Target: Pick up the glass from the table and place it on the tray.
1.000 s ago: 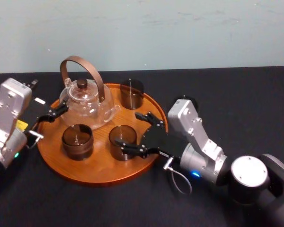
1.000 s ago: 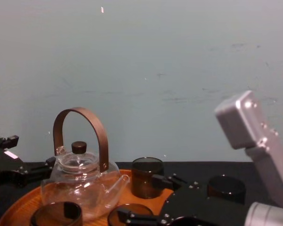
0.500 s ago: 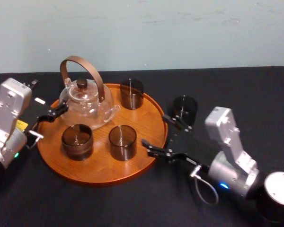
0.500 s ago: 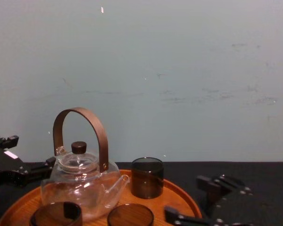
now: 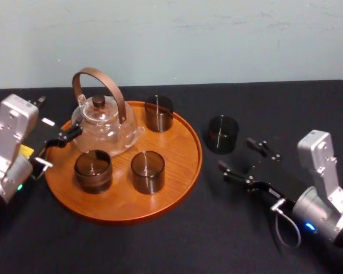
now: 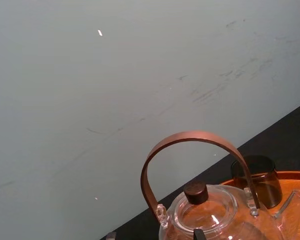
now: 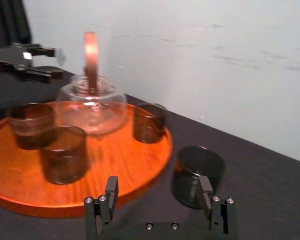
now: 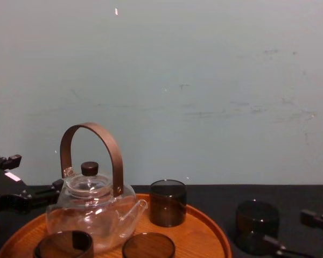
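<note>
On the black-clothed table [image 5: 286, 108], just beside the right-hand rim of the wooden tray [image 5: 120, 208] and clear of it, stands the dark smoked glass [image 5: 223, 134], upright and with its mouth open to the top. The right gripper [image 5: 236, 154] hovers low over the cloth near it on the robot's side, jaws wide apart and holding nothing. From the right wrist view the glass sits ahead of the jaws, closer to one finger [image 7: 206, 192] than the other, so it is not centred in the gap. It looks like a short, straight-sided tumbler: probably light, rigid, smooth and likely slippery, and brittle if squeezed hard or knocked against the rim. A hold across the wall at about mid-height, fingers on opposite sides with gentle pressure, seems safest, and the lift must clear the low rim. The tray carries a glass teapot [image 5: 103, 123] with a brown arched handle and three similar glasses [image 5: 147, 171], so the bare wood nearest the glass is the likeliest landing spot. The left gripper [image 5: 60, 147] is parked at the tray's left edge beside the teapot, jaws apart and empty.
</note>
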